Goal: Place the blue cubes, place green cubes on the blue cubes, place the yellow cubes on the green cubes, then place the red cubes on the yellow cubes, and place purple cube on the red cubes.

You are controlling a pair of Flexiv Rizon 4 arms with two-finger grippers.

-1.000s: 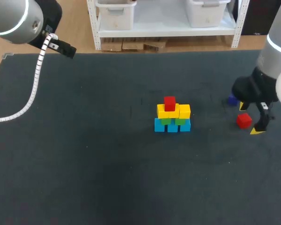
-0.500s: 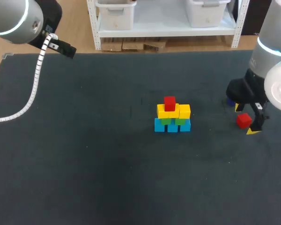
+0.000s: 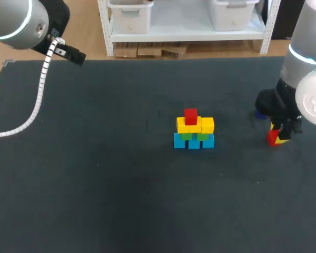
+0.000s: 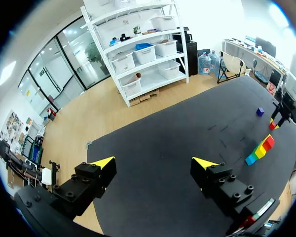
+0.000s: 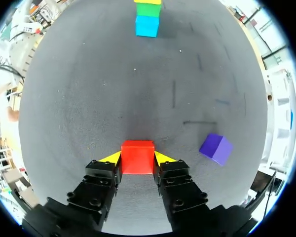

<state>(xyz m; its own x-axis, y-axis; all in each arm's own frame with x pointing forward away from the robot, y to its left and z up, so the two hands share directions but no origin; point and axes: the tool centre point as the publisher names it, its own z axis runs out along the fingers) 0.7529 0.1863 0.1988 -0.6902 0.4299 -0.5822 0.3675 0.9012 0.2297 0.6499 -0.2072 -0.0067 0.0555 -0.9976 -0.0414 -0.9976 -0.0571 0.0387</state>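
Note:
A pyramid (image 3: 194, 129) stands mid-table: blue cubes (image 3: 194, 141) at the bottom, green cubes (image 3: 195, 136) on them, then yellow cubes (image 3: 195, 125), and one red cube (image 3: 190, 115) on top. At the right, my right gripper (image 3: 278, 136) is down on the mat. In its wrist view the right gripper (image 5: 137, 159) is shut on a loose red cube (image 5: 137, 157), with a yellow tip against each side. A purple cube (image 5: 215, 148) lies beside it, mostly hidden behind the arm in the head view. My left gripper (image 4: 153, 163) hangs open and empty, high over the table's far left corner.
The dark mat (image 3: 95, 184) covers the whole table. The left arm's white cable (image 3: 39, 95) loops over its far left part. From the right gripper, the pyramid (image 5: 148, 19) stands straight ahead with bare mat between.
My right gripper shifted slightly left and down over the loose red cube, and its fingers came together on it. The left arm and the pyramid stayed put.

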